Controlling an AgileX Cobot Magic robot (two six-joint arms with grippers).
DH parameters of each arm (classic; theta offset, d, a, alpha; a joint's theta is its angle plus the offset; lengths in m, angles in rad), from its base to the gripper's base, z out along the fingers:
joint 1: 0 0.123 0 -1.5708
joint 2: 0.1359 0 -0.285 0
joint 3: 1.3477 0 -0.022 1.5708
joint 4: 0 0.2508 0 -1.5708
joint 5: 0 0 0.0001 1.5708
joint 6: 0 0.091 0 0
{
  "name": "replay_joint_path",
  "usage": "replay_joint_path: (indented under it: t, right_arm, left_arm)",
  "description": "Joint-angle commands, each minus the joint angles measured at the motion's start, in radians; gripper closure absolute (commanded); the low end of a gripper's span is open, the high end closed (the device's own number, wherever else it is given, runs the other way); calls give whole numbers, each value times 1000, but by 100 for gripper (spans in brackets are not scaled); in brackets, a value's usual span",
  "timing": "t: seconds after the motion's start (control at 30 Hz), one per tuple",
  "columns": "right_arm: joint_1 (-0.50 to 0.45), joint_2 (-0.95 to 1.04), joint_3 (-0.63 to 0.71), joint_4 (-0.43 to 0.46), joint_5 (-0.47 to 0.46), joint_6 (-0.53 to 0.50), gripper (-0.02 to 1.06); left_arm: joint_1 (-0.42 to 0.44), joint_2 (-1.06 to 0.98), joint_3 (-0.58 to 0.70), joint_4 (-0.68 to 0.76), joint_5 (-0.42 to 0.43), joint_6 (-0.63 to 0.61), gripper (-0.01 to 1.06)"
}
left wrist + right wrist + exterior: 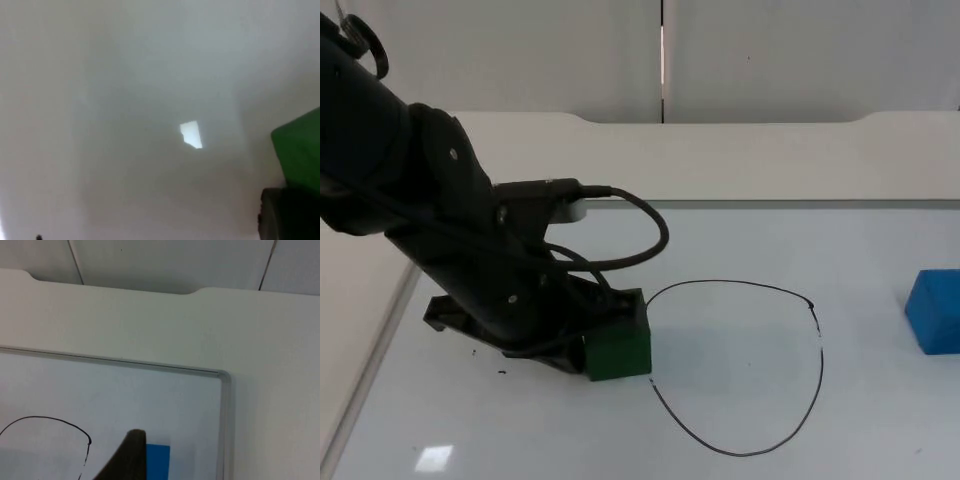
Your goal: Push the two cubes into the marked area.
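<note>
Left pincer (582, 352) against green cube (618, 346)

Lab: whiteboard table (880, 240), partition wall (800, 60)

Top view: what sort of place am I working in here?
Probably a lab test bench: a whiteboard laid on a white table with a hand-drawn outline, plain green cube and blue cube, and a grey partition behind.
</note>
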Motion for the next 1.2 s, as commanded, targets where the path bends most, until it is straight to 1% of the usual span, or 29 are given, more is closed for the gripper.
replay_joint_path:
  t: [0.0, 0.2, 0.43, 0.63, 0.8, 0.9, 1.03, 1.17]
  right_arm:
    - [-3, -2, -2, 6, -11, -8, 4]
    - [-3, -2, -2, 6, -13, -8, 4]
    - [-3, -2, -2, 6, -13, -8, 4]
    - [-3, -2, -2, 6, -11, -8, 4]
    - [-3, -2, 0, 10, -11, -8, 4]
    - [-3, -2, 9, 10, -10, -8, 4]
    - [-3, -2, 37, 10, -41, -8, 4]
    - [-3, -2, 37, 10, -43, -8, 4]
  left_arm:
    - [-9, 0, -2, -16, -36, -3, 105]
    - [-9, 0, -2, -12, -42, -3, 105]
    - [-55, 0, -2, -12, -70, -3, 105]
    - [-77, 0, -3, -22, -70, -3, 105]
    - [-104, 0, -8, -22, -97, -3, 105]
    - [-111, 0, -23, -22, -92, -3, 105]
    - [-125, 9, -45, -16, -85, -3, 105]
    - [-130, 12, -44, -16, -89, -3, 105]
